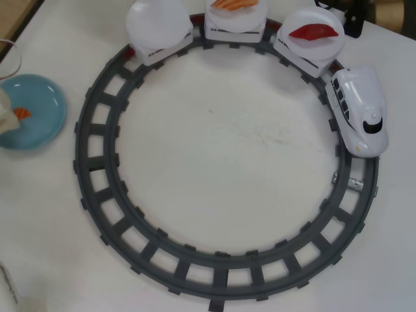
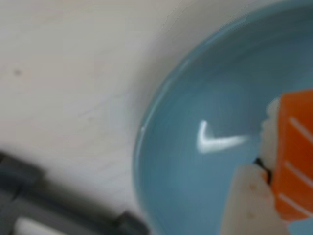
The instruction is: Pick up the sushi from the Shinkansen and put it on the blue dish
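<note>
The blue dish [image 1: 39, 97] lies at the left edge of the overhead view and fills the right of the wrist view [image 2: 205, 98]. My gripper [image 1: 8, 118] reaches in over it from the left edge. In the wrist view the gripper [image 2: 270, 177] holds the sushi [image 2: 293, 161], bright orange with white stripes, against a white finger [image 2: 247, 205], just above the dish. The sushi shows in the overhead view [image 1: 22, 112] as a small orange patch over the dish. The Shinkansen [image 1: 359, 110] stands on the track at the right. Its three cars curve along the top.
A dark grey ring track [image 1: 221, 270] fills the table, and a piece of it shows in the wrist view [image 2: 29, 205]. The left car's white dish [image 1: 158, 23] is bare. The middle dish carries a paler orange striped piece [image 1: 234, 4], the right one a dark red piece [image 1: 314, 30].
</note>
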Action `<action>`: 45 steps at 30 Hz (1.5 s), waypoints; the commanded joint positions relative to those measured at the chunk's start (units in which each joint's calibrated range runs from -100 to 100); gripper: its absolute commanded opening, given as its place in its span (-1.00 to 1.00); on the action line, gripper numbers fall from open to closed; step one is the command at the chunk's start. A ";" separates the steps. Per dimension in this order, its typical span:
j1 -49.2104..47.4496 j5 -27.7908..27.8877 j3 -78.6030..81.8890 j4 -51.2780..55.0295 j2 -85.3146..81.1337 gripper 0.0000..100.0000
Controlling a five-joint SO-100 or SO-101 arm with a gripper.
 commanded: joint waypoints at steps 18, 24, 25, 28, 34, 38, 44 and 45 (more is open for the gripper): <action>0.20 0.03 -2.55 -2.30 1.64 -0.20; 0.20 0.03 -4.53 -0.86 1.23 -0.15; 0.29 0.08 -5.70 -0.09 1.23 -0.15; 0.20 0.24 -9.67 3.47 1.23 -0.15; 0.90 0.34 -15.26 7.89 1.06 -0.16; 1.26 0.13 -13.28 7.89 -1.67 -0.16; 1.26 -0.65 -4.35 7.89 -10.80 -0.16; 1.34 -0.70 -2.00 7.89 -12.79 -0.16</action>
